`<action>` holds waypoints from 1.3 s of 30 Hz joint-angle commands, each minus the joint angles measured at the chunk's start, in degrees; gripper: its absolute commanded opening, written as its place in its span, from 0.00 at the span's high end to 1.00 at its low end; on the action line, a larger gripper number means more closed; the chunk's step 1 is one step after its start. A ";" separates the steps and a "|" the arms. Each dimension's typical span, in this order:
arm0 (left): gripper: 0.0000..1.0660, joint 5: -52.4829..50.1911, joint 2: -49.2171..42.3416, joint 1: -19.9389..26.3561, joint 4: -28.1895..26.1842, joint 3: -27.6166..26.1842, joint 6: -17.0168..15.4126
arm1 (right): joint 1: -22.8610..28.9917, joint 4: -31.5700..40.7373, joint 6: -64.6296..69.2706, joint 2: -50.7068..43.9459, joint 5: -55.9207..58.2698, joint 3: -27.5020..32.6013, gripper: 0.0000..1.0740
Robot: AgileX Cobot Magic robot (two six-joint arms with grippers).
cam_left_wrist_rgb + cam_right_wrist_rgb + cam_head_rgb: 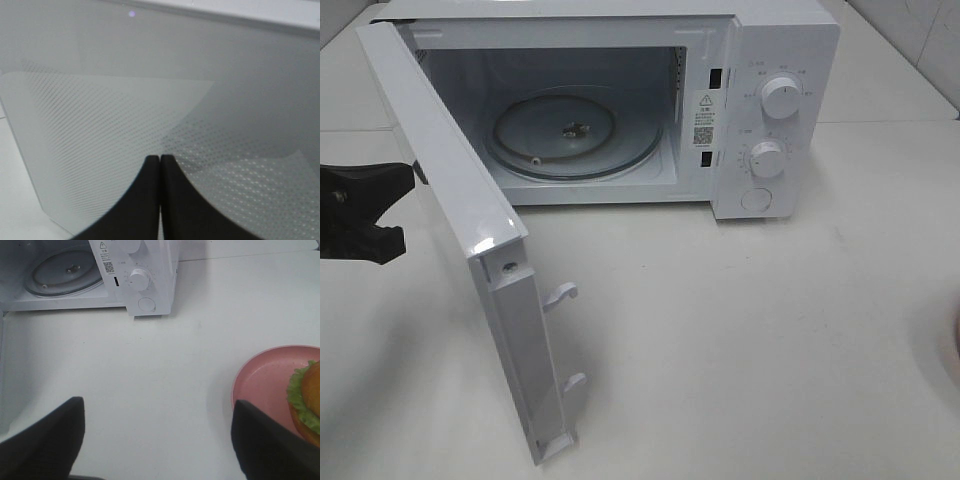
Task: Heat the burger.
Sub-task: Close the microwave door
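White and bare over most of its top, the bench [740,330] carries a white microwave [770,60] at the back, its door [450,200] swung wide open toward the left of the high view. Inside the cavity the glass turntable [575,135] lies flat — nothing sits on it. Two round knobs [781,97] and a round button below them line the control panel on the microwave's right side. Two white latch hooks stick out from the door's free edge. The left hand [159,165] has its black fingers pressed together with nothing between them; it sits just beside the outer face of the open door, whose dotted window mesh fills the left wrist view. The right hand [157,440] hovers above the bench with its fingers [45,440] spread well apart and empty. The burger [307,400] — golden bun over frilly green lettuce — rests on a pink plate [265,380] on the bench, just beside the right hand's finger and well apart from the microwave
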 commanded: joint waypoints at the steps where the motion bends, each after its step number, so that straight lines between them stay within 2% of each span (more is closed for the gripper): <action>1: 1.00 -2.12 1.43 -0.29 -0.29 -1.26 -0.06 | -0.40 0.34 -0.46 -1.60 -0.40 0.17 0.29; 3: 1.00 -3.78 4.30 -0.29 0.69 -2.52 -1.32 | -0.40 0.34 -0.46 -1.60 -0.40 0.17 0.29; 9: 1.00 -4.30 6.02 -0.80 0.29 -3.04 -1.32 | -0.40 0.34 -0.46 -1.60 -0.40 0.17 0.29; 14: 1.00 -3.67 8.77 -5.39 -2.52 -5.50 -0.69 | -0.40 0.34 -0.46 -1.60 -0.40 0.17 0.29; 21: 1.00 -2.18 11.00 -8.37 -3.78 -8.42 0.34 | -0.40 0.34 -0.46 -1.60 -0.40 0.17 0.29; 33: 1.00 2.75 15.47 -13.64 -5.56 -17.82 0.17 | -0.40 0.34 -0.46 -1.60 -0.40 0.17 0.30; 39: 1.00 5.04 18.16 -17.02 -8.37 -23.55 0.23 | -0.40 0.34 -0.46 -1.60 -0.40 0.17 0.30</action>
